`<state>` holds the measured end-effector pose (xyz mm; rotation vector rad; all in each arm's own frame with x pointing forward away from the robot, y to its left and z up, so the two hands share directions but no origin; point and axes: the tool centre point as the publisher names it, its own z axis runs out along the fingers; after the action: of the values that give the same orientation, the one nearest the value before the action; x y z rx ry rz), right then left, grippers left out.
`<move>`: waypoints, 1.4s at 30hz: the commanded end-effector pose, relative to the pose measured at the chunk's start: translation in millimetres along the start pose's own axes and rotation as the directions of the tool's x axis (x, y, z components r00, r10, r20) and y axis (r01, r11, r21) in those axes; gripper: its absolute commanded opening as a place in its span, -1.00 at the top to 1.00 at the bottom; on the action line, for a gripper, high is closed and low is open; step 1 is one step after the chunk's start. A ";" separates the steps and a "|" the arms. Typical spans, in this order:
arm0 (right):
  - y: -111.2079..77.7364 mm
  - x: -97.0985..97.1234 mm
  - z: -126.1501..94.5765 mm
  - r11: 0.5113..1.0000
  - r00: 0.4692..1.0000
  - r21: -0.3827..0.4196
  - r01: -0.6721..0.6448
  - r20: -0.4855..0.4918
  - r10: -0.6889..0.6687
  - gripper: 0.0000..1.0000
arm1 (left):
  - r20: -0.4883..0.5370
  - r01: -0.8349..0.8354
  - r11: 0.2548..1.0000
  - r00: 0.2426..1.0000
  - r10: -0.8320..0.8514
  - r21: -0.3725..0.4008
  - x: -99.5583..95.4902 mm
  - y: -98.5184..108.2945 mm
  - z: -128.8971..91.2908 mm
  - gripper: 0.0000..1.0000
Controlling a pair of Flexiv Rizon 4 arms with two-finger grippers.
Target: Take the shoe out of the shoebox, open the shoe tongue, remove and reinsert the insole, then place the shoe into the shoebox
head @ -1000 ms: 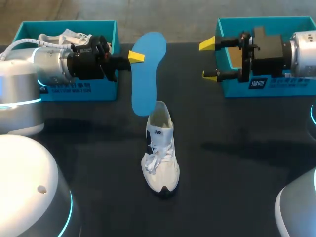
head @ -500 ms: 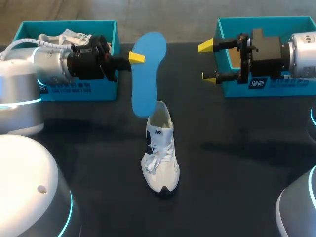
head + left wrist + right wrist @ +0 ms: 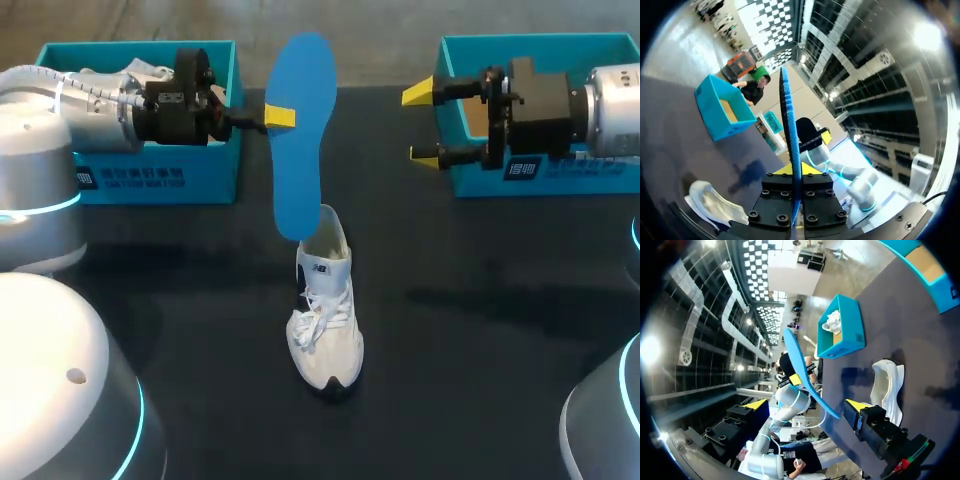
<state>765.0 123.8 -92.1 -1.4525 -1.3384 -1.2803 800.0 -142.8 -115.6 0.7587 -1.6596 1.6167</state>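
Black table (image 3: 480,330), two teal boxes along its back edge. Back-left of the shoe (image 3: 325,320): left shoebox (image 3: 160,180), something white inside. Left pincer (image 3: 282,117) is just beside that box, behind the shoe, clamped on the blue insole (image 3: 300,140) with one finger on each face. Insole is held upright, lower end in the air, higher than the shoe and not touching it. Shoe is white, standing on its sole mid-table, toe towards the robot, outside both boxes. Back-right of the shoe: right pincer (image 3: 422,124) spread wide, nothing between its tips, at the left wall of the right shoebox (image 3: 560,180).
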 end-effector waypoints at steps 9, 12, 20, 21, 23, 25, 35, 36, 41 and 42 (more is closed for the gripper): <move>1.0 -0.4 2.7 1.000 1.000 0.000 0.000 0.001 0.000 -1.00 | 0.157 -0.587 0.808 0.795 0.586 -0.043 5.4 -3.2 0.4 1.00; 1.0 -0.4 2.7 1.000 1.000 0.000 0.000 0.001 0.000 -1.00 | 0.157 -0.587 0.808 0.795 0.586 -0.043 5.4 -3.2 0.4 1.00; 1.0 -0.4 2.7 1.000 1.000 0.000 0.000 0.001 0.000 -1.00 | 0.157 -0.587 0.808 0.795 0.586 -0.043 5.4 -3.2 0.4 1.00; 1.0 -0.4 2.7 1.000 1.000 0.000 0.000 0.001 0.000 -1.00 | 0.125 -0.579 0.815 0.810 0.573 0.013 5.0 -5.6 -1.1 1.00; 1.0 -0.4 2.7 1.000 1.000 0.000 0.000 0.001 0.000 -1.00 | 0.101 -0.663 0.749 0.746 0.659 0.007 3.6 -7.4 -2.2 1.00; 1.0 -0.4 2.7 1.000 1.000 0.000 0.000 0.001 0.000 -1.00 | 0.076 -0.701 0.713 0.713 0.697 0.027 4.6 -10.5 -2.5 1.00; 1.0 -0.4 2.7 1.000 1.000 0.000 0.000 0.001 0.000 -1.00 | 0.000 -0.890 0.455 0.455 0.890 0.037 9.0 -8.2 5.9 1.00; 1.0 -0.4 2.7 1.000 1.000 0.000 0.000 0.001 0.000 -1.00 | -0.001 -0.914 0.405 0.405 0.914 0.041 9.4 -9.1 7.0 1.00; 1.0 -0.4 2.7 1.000 1.000 0.000 0.000 0.001 0.000 -1.00 | 0.021 -0.978 0.200 0.202 0.979 0.064 10.4 -7.6 10.1 1.00; 1.0 -0.4 2.7 1.000 1.000 0.000 0.000 0.001 0.000 -1.00 | 0.020 -0.983 0.170 0.172 0.985 0.070 10.4 -7.3 10.1 1.00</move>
<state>765.5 124.1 -92.3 -1.4529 -1.3398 -1.2788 799.6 -150.2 -97.5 -0.4250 -2.2252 2.3863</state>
